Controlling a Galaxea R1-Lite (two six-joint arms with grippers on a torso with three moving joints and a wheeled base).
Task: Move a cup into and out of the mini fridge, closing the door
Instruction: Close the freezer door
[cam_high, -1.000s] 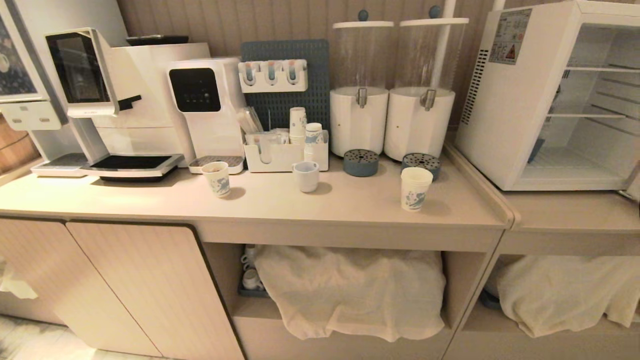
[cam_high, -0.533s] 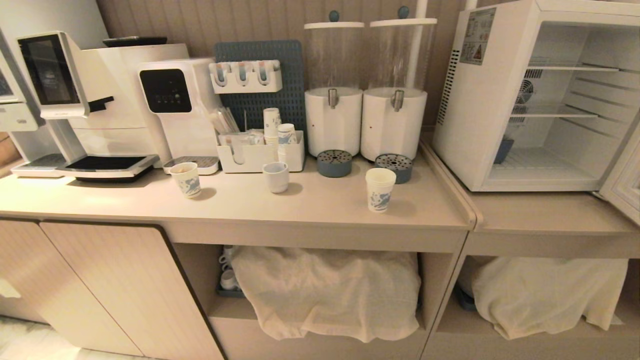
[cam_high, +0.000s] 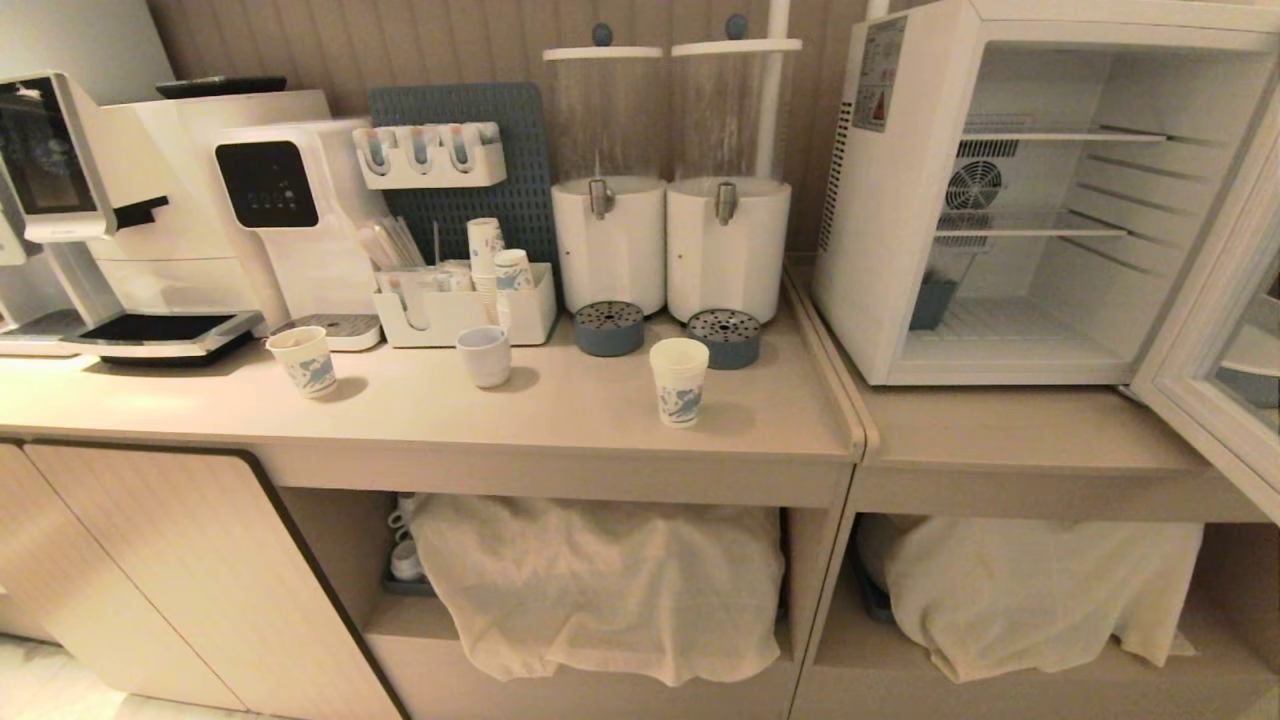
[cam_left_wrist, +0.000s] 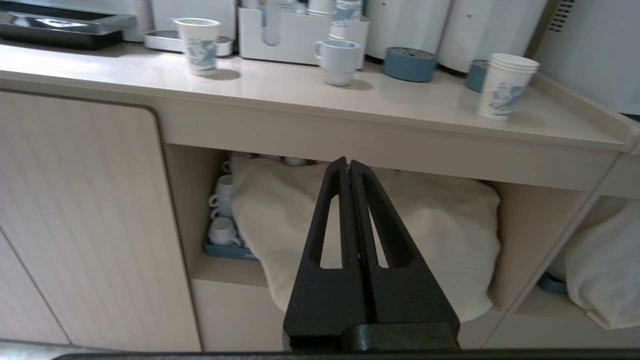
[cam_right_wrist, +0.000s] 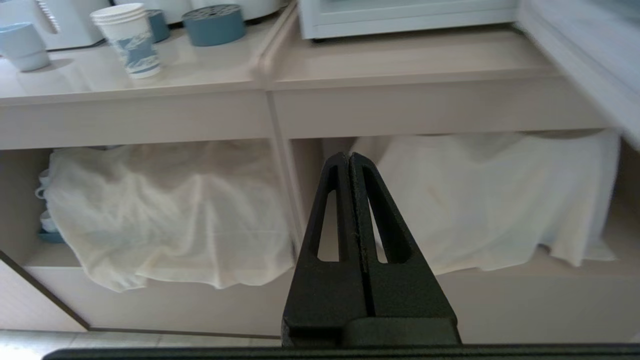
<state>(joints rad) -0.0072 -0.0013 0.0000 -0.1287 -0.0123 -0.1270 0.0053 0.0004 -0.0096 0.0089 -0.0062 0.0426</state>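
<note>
The cup (cam_high: 679, 381), white paper with blue print and layered rims, stands upright on the counter near its right end; it also shows as the cup (cam_left_wrist: 504, 86) and the cup (cam_right_wrist: 129, 39). The mini fridge (cam_high: 880, 200) sits on the lower counter to the right, its inside with wire shelves exposed. Its glass door (cam_high: 1215, 330) hangs open at the far right. Neither arm shows in the head view. My left gripper (cam_left_wrist: 348, 162) is shut and empty, low in front of the cabinet shelf. My right gripper (cam_right_wrist: 348, 156) is shut and empty too, below the counter edge.
A shorter paper cup (cam_high: 303, 361) and a white mug (cam_high: 485, 355) stand further left on the counter (cam_high: 560, 420). Two drink dispensers (cam_high: 670, 240), a cup organiser (cam_high: 460, 310) and coffee machines (cam_high: 200, 220) line the back. Cloth-covered shelves (cam_high: 600, 580) lie below.
The whole head view has slid leftward, so the camera has turned or driven right; the fridge and its open door have come further into view. Nothing on the counter moved.
</note>
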